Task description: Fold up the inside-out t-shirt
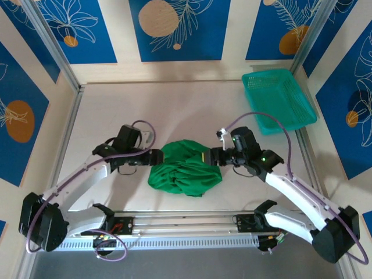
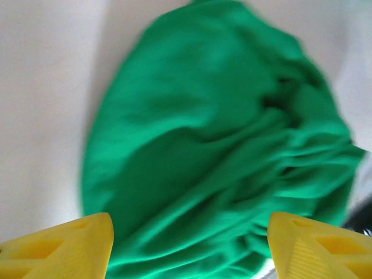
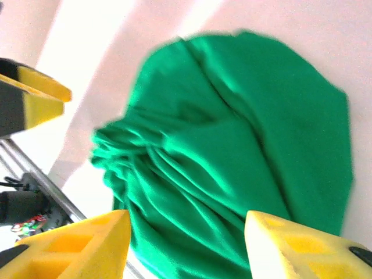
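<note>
The inside-out t-shirt (image 1: 185, 170) lies bunched in a wrinkled bright green heap on the white table, near the front middle. My left gripper (image 1: 160, 156) is at the heap's left edge, my right gripper (image 1: 204, 157) at its upper right edge. In the left wrist view the t-shirt (image 2: 215, 133) spreads out beyond the left gripper (image 2: 189, 250), whose yellow fingers (image 2: 64, 247) stand wide apart, open, pinching nothing. The right wrist view shows the folds of the t-shirt (image 3: 244, 128) past the right gripper (image 3: 186, 244), open as well, its fingers (image 3: 296, 247) spread.
A teal mesh basket (image 1: 278, 99) stands at the back right of the table. A metal rail (image 1: 186, 221) with cables runs along the near edge between the arm bases. Frame posts and low walls enclose the table.
</note>
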### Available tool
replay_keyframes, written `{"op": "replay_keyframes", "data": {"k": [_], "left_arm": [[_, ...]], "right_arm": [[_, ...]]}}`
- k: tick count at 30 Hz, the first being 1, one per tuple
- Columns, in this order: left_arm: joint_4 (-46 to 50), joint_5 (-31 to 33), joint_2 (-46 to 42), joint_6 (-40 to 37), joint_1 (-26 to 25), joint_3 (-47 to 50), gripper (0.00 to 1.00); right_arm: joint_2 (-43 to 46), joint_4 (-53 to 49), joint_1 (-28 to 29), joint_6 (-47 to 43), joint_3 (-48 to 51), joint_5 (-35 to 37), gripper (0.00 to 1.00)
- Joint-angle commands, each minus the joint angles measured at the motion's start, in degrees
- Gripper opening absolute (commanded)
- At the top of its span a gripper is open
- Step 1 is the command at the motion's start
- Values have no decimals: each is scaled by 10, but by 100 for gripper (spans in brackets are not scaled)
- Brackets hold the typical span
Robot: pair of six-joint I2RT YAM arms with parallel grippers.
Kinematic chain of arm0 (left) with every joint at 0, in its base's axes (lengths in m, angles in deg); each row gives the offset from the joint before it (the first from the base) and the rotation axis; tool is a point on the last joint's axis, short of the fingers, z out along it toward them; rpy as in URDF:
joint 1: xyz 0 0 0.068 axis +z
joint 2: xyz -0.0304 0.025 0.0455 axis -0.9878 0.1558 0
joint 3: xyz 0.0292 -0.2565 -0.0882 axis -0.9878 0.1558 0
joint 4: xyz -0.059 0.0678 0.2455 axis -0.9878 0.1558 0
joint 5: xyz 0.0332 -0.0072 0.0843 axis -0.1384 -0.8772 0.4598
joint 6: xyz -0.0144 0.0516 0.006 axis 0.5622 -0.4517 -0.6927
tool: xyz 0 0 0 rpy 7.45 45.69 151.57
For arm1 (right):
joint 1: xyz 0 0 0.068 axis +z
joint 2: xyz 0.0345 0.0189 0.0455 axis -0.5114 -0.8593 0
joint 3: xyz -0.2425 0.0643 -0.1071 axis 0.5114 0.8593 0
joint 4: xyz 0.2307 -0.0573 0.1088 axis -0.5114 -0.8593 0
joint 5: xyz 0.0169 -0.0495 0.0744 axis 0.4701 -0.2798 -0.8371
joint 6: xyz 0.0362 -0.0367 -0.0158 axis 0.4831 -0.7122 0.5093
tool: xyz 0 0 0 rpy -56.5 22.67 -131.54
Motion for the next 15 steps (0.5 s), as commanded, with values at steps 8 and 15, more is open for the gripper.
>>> {"op": "replay_keyframes", "data": {"k": [8,15], "left_arm": [[-63,-15,175,-88,-43,-6,51],[-25,-8,66,-68,-41,-43,0]], "right_arm": [[-201,151,92,-57,17,-42,30],[-124,95,51,-39,-12,-18,0]]}}
